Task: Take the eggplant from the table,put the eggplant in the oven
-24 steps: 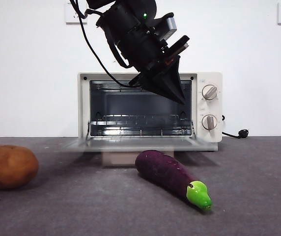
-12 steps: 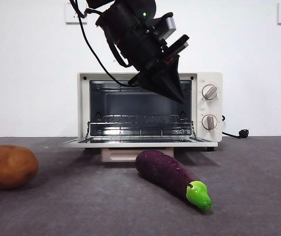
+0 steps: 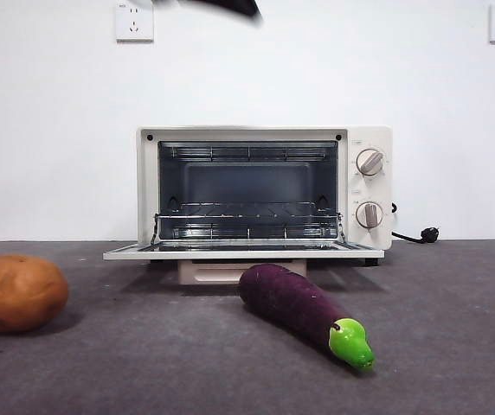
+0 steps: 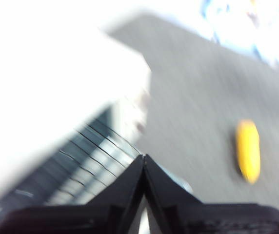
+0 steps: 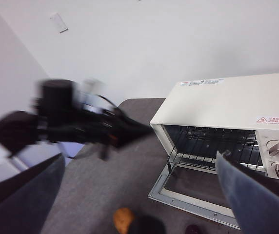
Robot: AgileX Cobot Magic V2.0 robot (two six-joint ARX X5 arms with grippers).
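Grey table (image 3: 455,346) carries everything; I take the oven (image 3: 265,190) as my landmark, its door folded flat and rack bare. In front of that door, toward the knob side, lies the eggplant (image 3: 295,303), untouched, so I judge the pick comes next. My left gripper (image 4: 144,163), jaws pressed together, blurs above the oven; my right gripper (image 5: 139,195), jaws spread wide, hangs high over it. One must descend and straddle the purple body crosswise.

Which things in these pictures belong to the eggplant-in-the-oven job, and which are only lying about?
Belonging to the job:
- eggplant, lying on the table
- oven, door open

Only lying about:
- potato, on the table
- black plug beside the oven
- wall sockets
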